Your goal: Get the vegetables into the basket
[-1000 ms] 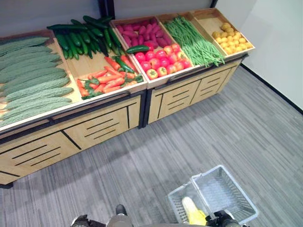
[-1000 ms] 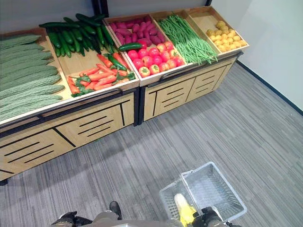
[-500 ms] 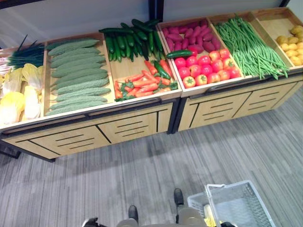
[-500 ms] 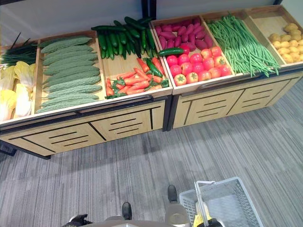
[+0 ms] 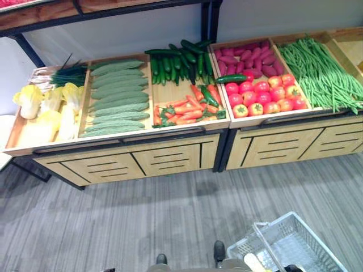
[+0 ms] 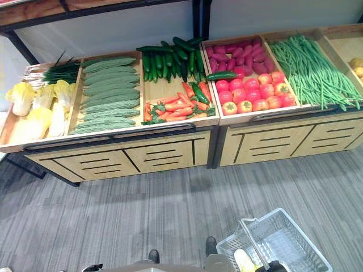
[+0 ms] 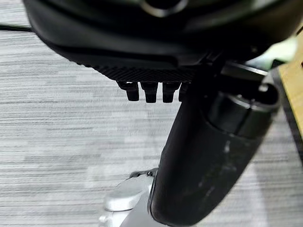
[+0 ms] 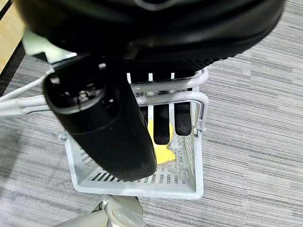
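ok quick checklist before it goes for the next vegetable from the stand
1. Basket carried: ok, right hand has its fingers curled round the handle.
2. Room in basket: ok, one yellow item lies inside, the rest is bare mesh.
3. Left hand free: ok, fingers open, holding nothing.
4. Vegetables within reach: not ok, a stretch of floor lies before the stand.
5. Target chosen: cannot tell.

Pale matt wooden produce stand [image 5: 170, 160], perforated grey plastic basket [image 6: 295, 249], grey ribbed carpet floor [image 5: 113, 221]
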{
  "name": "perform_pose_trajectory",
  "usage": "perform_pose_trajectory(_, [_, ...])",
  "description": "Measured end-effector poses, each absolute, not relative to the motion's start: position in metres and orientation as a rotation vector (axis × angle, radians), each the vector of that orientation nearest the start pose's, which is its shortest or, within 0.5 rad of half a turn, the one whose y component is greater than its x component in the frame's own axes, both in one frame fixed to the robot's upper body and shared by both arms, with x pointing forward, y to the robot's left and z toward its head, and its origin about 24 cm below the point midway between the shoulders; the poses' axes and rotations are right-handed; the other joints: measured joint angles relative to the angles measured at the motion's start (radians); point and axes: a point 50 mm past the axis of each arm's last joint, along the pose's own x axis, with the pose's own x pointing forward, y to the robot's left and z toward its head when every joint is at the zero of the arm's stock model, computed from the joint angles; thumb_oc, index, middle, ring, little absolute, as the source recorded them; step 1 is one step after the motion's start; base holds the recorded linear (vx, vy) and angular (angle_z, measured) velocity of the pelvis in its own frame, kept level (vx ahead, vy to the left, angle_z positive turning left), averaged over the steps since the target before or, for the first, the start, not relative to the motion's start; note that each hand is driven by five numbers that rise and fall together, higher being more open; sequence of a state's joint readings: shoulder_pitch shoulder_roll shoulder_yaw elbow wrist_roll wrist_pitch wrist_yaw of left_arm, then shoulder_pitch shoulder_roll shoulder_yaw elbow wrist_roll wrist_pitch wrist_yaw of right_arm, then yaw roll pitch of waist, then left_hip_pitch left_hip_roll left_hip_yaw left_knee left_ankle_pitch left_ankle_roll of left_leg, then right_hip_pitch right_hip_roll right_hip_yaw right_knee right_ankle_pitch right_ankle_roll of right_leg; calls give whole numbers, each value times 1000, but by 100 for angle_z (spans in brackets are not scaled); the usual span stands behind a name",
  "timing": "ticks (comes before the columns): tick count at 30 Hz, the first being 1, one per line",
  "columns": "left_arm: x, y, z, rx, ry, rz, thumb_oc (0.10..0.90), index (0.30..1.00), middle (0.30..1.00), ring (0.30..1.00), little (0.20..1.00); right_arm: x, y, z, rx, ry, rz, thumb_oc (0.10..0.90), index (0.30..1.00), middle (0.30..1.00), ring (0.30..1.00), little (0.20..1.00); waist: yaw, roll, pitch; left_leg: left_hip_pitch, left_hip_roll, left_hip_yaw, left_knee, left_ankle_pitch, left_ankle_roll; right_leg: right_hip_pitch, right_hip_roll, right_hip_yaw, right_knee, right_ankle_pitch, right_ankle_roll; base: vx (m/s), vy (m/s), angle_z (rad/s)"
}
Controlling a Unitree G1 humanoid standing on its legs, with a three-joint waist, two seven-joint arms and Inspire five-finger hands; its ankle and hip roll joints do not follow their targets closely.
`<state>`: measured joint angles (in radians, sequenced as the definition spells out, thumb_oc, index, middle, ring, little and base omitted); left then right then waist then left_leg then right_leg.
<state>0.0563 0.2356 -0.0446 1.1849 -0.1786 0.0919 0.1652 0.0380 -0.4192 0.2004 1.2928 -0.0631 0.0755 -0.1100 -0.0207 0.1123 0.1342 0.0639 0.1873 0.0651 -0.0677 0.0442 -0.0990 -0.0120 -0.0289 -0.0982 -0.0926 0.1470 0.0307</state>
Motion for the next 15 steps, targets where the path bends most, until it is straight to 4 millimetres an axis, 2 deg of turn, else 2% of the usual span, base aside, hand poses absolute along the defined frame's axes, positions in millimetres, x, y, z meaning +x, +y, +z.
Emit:
perform_pose_trajectory(2, [78,247,-156,129,1216,377,900,1000,1000,1000,1000,54,-311,-143,-619,1389,-171,400,300,300,300,300,4,6,0,1,-5,-4,0,5,0,1,-3,-6,0,0,1,-6,-6,14])
perform_pose_trajectory(3, [92,245,-142,85,1074,365,900,1000,1000,1000,1000,54,-311,-142,-597,1373,-188,400,300,300,300,300,2,0,8,-1,-9,-21,-9,11,-4,7,-7,-16,0,-2,6,15,-10,21])
perform_pose_trajectory(4, [99,244,-134,57,1009,358,900,1000,1000,1000,1000,55,-311,-142,-593,1370,-190,400,300,300,300,300,5,3,8,4,-10,-26,-13,15,-4,11,-8,-22,0,-4,9,24,-11,22])
perform_pose_trajectory(8, [118,244,-89,-4,742,323,900,1000,1000,1000,1000,51,-312,-141,-563,1365,-195,400,300,300,300,300,8,-5,19,8,-10,-30,-24,16,-3,15,-14,-27,0,-9,14,20,-11,6])
perform_pose_trajectory(9, [126,249,-70,5,651,314,900,1000,1000,1000,1000,47,-312,-142,-558,1378,-196,400,300,300,300,300,8,-5,19,11,-11,-32,-24,16,-4,19,-15,-30,0,-12,17,35,-11,7])
perform_pose_trajectory(12, [137,262,-46,40,549,320,900,1000,1000,1000,1000,42,-311,-143,-550,1395,-190,400,300,300,300,300,10,-6,22,17,-15,-36,-24,16,-5,30,-17,-35,0,-15,22,26,-8,6])
perform_pose_trajectory(14, [156,278,-20,127,429,344,900,1000,1000,1000,1000,42,-308,-144,-539,1402,-181,400,300,300,300,300,12,-12,26,26,-15,-37,-20,15,-5,35,-20,-34,0,-16,26,53,3,0])
perform_pose_trajectory(15, [159,282,-14,157,406,345,900,1000,1000,1000,1000,42,-308,-144,-537,1403,-177,400,300,300,300,300,12,-10,24,28,-16,-37,-20,15,-5,36,-22,-34,0,-16,27,0,0,0])
